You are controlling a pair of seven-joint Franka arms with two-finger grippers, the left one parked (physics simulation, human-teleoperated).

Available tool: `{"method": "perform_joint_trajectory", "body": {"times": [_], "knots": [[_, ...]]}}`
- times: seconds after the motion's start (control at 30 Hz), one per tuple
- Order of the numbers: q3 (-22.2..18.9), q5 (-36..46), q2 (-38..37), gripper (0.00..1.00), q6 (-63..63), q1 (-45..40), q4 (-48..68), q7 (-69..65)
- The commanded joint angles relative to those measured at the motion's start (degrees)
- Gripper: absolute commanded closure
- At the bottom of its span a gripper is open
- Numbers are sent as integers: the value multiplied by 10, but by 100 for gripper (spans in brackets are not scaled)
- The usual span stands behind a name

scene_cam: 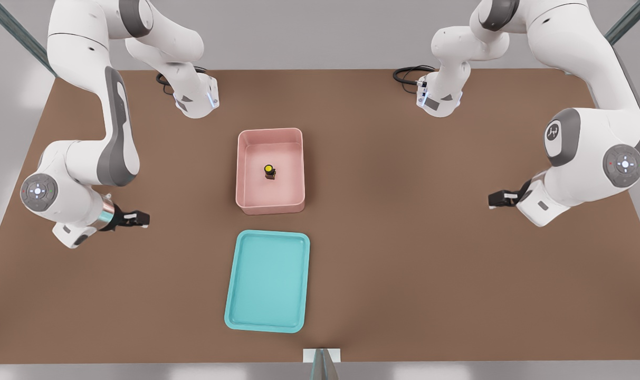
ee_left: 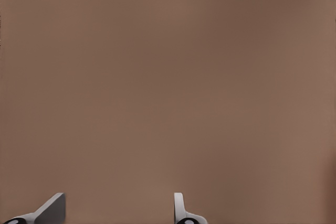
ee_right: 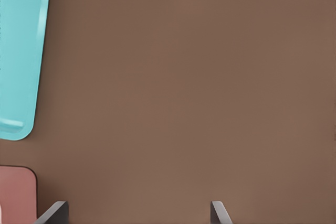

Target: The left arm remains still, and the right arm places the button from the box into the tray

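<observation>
A flat brown table [scene_cam: 404,253] is filling most of the front view, with pale grey floor or wall showing beyond its far edge along the top of the frame and grey metal struts [scene_cam: 13,34] slanting in at the upper corners. The pink box [scene_cam: 246,195] is sitting just left of the frame's centre, and the button [scene_cam: 269,170] is standing upright inside it, near the middle of its floor. The teal tray [scene_cam: 235,295] is lying directly below the box in the frame, near it but apart. The right arm [scene_cam: 82,163] is reaching in at the left of the front view, its gripper [scene_cam: 141,218] hovering over bare table, well left of box and tray. In the right wrist view its fingers [ee_right: 52,214] are standing wide apart, gripping nothing.
</observation>
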Motion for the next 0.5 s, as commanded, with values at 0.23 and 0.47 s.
{"method": "perform_joint_trajectory", "body": {"times": [0.23,0.47], "knots": [[8,18,41,0,60,229,6,364],[49,82,-69,0,182,272,-223,461]]}}
